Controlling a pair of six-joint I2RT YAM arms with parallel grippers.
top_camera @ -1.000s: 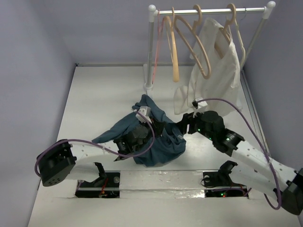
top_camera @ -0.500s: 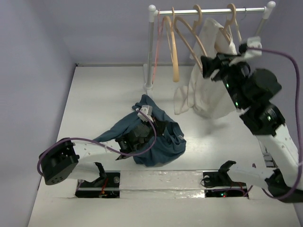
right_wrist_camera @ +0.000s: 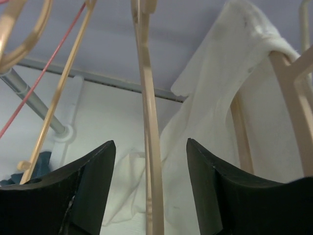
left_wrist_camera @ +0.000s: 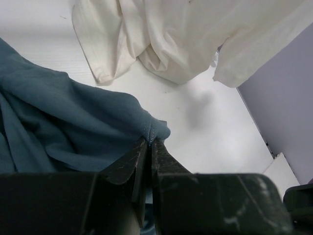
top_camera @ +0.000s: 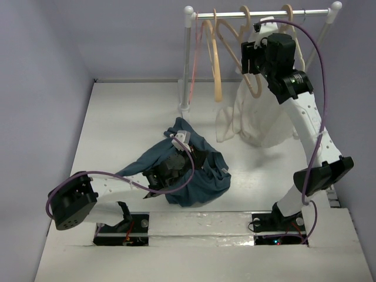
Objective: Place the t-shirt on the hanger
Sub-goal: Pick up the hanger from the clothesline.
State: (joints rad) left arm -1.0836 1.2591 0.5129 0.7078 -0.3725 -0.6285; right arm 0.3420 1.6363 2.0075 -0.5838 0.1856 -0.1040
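Low in the centre of the top view, the left gripper [left_wrist_camera: 149, 144] is clenched on the edge of the heaped teal t-shirt [top_camera: 205, 182]. At upper right, the right gripper [right_wrist_camera: 150, 143] gapes, unclenched, with the tan hanger [right_wrist_camera: 148, 98] between its jaws.

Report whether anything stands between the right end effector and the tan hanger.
Nothing visible does. The open right end effector straddles one bar of the hanger, which runs through the gap between its fingers. The cream garment hangs off to the side, outside that gap.
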